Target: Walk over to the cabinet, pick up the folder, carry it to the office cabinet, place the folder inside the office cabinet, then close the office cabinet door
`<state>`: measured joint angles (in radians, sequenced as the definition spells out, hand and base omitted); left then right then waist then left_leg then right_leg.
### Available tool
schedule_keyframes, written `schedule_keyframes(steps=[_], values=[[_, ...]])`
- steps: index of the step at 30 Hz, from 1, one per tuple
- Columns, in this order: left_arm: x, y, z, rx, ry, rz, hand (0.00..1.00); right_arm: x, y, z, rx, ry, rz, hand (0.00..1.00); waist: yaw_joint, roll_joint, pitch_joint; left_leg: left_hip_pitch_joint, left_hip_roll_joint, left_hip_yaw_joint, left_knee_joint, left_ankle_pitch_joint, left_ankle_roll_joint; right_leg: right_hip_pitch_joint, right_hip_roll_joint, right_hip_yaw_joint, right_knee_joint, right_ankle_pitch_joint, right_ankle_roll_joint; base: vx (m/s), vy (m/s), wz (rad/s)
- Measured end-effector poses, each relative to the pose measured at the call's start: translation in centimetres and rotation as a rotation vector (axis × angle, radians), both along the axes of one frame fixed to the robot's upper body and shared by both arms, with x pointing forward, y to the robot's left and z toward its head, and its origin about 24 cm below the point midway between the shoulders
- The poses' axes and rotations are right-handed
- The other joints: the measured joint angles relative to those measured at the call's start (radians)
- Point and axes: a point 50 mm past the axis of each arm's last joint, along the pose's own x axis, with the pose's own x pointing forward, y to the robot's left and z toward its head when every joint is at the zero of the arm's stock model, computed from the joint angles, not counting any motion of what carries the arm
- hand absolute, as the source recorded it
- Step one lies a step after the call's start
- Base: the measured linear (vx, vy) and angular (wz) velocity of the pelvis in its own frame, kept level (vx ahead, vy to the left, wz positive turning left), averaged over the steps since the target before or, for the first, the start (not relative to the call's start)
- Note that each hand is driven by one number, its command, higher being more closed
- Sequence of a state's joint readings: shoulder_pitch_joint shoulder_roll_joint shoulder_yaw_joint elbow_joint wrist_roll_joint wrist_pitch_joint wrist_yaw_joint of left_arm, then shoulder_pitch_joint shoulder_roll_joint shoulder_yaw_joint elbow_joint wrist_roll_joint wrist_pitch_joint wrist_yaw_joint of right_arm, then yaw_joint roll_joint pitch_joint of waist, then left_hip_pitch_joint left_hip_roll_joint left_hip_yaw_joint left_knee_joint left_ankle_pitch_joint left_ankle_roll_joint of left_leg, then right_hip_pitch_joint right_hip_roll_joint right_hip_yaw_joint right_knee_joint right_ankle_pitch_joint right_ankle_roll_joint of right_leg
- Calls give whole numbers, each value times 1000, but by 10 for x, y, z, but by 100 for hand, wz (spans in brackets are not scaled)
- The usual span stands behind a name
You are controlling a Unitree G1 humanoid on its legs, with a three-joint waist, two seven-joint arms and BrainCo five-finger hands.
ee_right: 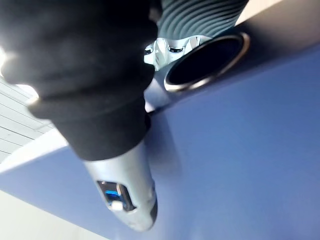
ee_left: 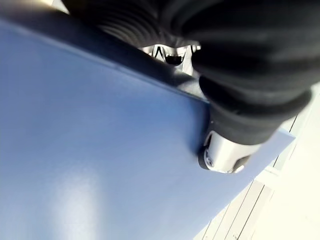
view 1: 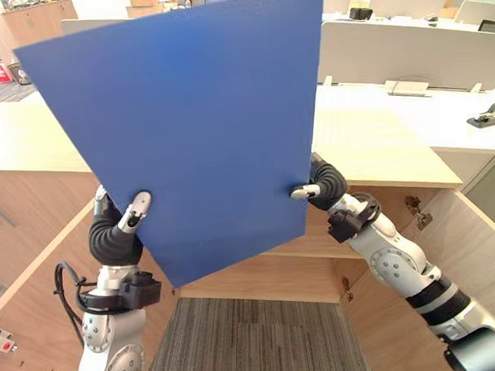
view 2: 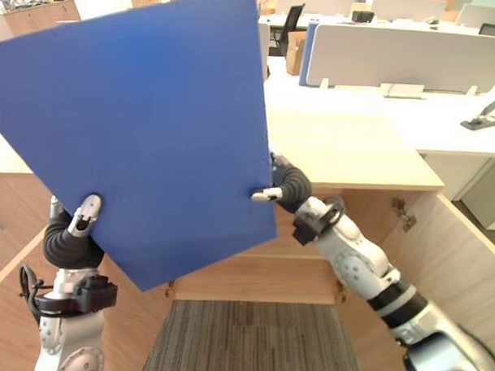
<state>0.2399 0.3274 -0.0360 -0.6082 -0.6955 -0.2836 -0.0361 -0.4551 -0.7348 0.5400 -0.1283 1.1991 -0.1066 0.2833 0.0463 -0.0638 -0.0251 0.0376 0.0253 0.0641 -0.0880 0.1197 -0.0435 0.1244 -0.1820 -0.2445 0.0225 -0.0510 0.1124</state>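
A: Why's it got the folder (view 1: 197,130) up in front of its face like that?

B: It's carrying it by the left edge, I'd say. The left hand (view 1: 123,224) pinches the lower left edge, thumb flat on the near face and fingers tucked behind. The right hand (view 1: 322,185) is open around the right edge. A thin flat thing like that would likely droop or twist from one hand, and two hands well apart keep it steady.

A: It's tilted, though.

B: It is, with one corner pointing down between the arms. My guess is that corner goes in first. The office cabinet (view 1: 376,152) is right there, below and beyond the folder, with the left door (view 1: 31,282) and the right door (view 1: 469,251) both swung open toward us. You can see a pale wooden shelf (view 1: 267,278) under the folder's lower edge.

A: So it's not inside yet?

B: No, it's up in the air above the opening, touching nothing but the two hands. It has to come down and forward onto that shelf, and after that there are the doors to close.

A: And the room?

B: It's an open office. There's grey striped carpet (view 1: 253,336) on the near floor and a light wood top on the cabinet. Farther off are white desks (view 1: 440,105) with low partitions (view 1: 405,54) and something small and dark, maybe a stapler (view 1: 485,116), far right.
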Motion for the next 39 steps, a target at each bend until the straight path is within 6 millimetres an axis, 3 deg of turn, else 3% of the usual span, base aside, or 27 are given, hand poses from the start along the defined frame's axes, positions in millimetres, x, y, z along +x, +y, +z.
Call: schedule_keyframes(steps=[4, 5, 10, 11, 16, 21, 27, 30, 34, 36, 39], values=[[-1, 1, 2, 37, -13, 2, 100, 0, 0, 6, -141, -28, 55, 0, 3, -2, 1, -1, 0, -1, 0, 1, 0, 0, 0, -1, 1, 0, 0, 0, 0, 0], [-1, 1, 3, 46, -25, 5, 100, -2, 0, 9, -183, -40, 76, 100, 6, -2, 1, -1, 0, -2, 0, 1, -1, 0, 0, -1, 1, 0, 0, 0, 0, 0], [-2, 1, 5, 57, -41, 3, 100, -4, -1, 19, -276, -82, 108, 100, 18, -4, 3, -2, 0, -2, 0, 1, -1, -1, 1, -1, 1, 0, 0, 0, 0, 0], [-2, 1, 6, 56, -49, 4, 0, -4, -2, 23, -291, -96, 110, 100, 22, -5, 4, -2, 0, -2, 0, 1, -1, -1, 1, -1, 1, 0, 0, 0, 0, 0], [-1, -7, 1, 93, -25, -55, 0, -1, -8, 29, -312, -110, 61, 100, 31, -10, 7, -4, 0, -3, 0, 2, -1, -3, 0, -1, 4, 0, 0, 0, 0, 0], [8, -12, -33, 94, 134, -143, 0, 0, -11, 25, -371, -107, 30, 100, 30, -9, 9, -11, 1, -1, 0, 4, -3, -15, 0, 1, 10, -1, 0, 0, 0, 0], [12, -21, -113, 150, 519, -345, 0, 3, -17, 7, -482, -63, -9, 100, 21, -8, 10, -23, 4, 5, 0, 11, -3, -40, 0, 9, 28, -1, 0, -16, 9, -3], [0, -22, -155, 209, 714, -409, 0, -1, -17, -8, -510, -22, -13, 100, 13, -8, 11, -21, 8, 13, 0, 11, -4, -46, 2, 19, 33, -1, 0, -25, 9, -9], [-16, -9, -208, 284, 945, -367, 0, -3, -20, -24, -470, 29, -60, 100, 8, -6, 12, -26, 21, 29, -5, 10, -7, -63, 12, 33, 32, -1, 0, -40, -7, -12], [-44, 9, -259, 296, 1253, -264, 0, 1, -17, -17, -297, 49, -78, 100, -11, -6, 12, -26, 29, 40, -4, 10, -8, -69, 20, 48, 28, 1, -3, 1, -11, -16], [-88, 30, -294, 260, 1540, -136, 0, 0, -13, 14, -107, -77, -87, 100, -31, -7, 11, -26, 37, 50, 0, 8, -12, -69, 29, 59, 17, 5, -8, 26, -14, -11]])
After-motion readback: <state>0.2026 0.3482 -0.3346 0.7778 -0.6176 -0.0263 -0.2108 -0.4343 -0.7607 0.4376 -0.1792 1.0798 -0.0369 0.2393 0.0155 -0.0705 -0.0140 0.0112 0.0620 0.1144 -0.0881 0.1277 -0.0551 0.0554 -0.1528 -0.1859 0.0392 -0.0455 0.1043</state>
